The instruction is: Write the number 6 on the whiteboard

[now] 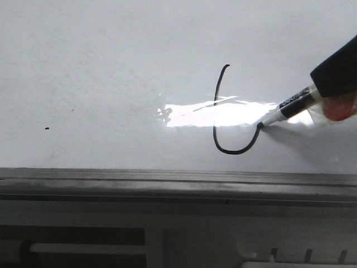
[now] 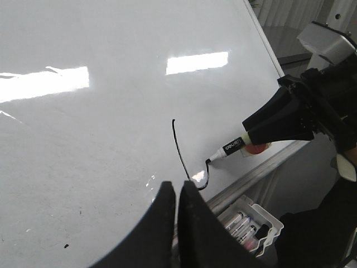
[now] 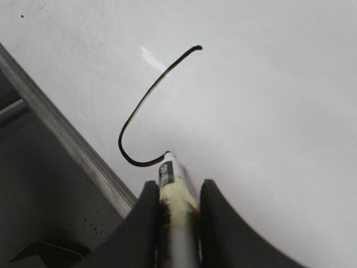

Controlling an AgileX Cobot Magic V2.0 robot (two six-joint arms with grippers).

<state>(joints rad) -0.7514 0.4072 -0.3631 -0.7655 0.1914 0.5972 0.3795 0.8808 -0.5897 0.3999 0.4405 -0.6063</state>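
Metal came nearest in the front view: a grey rim (image 1: 167, 181) ran along the board's lower edge, dull and straight. Below it, seen from the left wrist, a white tray (image 2: 266, 223) held several markers (too small to count for sure). The whiteboard (image 1: 100, 67) itself was flat, glossy and white, with faint smudges, one bright glare patch in the front view and one small black speck (image 1: 47, 128) well left of the writing.

One unfinished 6 (image 1: 216, 120) stood low on the board, right of middle: a thin black line with a tall, slightly curved stem and a rounded hook at the bottom, the loop not closed.

One marker (image 1: 289, 106) (white barrel, black label band) touched the hook's right end with its tip. The right gripper (image 3: 177, 209) pinched that marker between two smooth black fingers (image 3: 220, 223). The left gripper (image 2: 177, 223) hung above the board with its tapered black fingers pressed together, holding nothing.
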